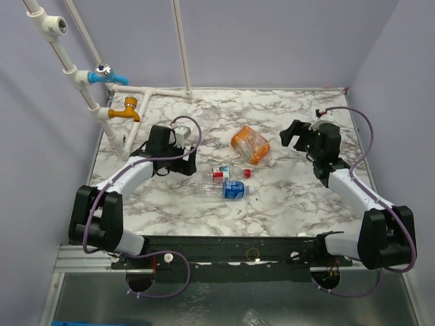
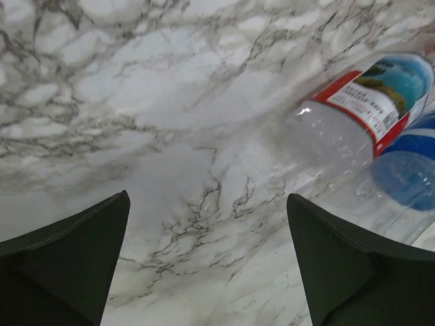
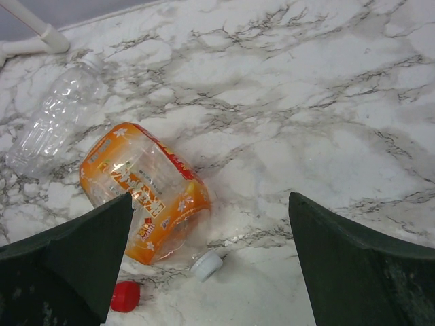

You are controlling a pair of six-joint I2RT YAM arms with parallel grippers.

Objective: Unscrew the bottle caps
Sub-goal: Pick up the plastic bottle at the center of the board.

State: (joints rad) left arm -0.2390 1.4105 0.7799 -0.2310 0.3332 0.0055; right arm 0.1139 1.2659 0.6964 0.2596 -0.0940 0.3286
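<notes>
Bottles (image 1: 233, 189) lie on the marble-patterned table (image 1: 285, 210) between lilac walls (image 1: 272, 41), with left gripper (image 2: 207, 265) and right gripper (image 3: 211, 265) both spread wide, empty.

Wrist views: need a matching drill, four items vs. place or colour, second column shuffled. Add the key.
1. squat bottle
2. red cap
3. plain bottle
4. blue-labelled bottle

A. lying next to the red-labelled bottle
B. on the neck of the red-labelled bottle
C. lying by the white pipe
D. translucent orange

Pairs: 1-D, 2-B, 3-C, 4-A.
</notes>
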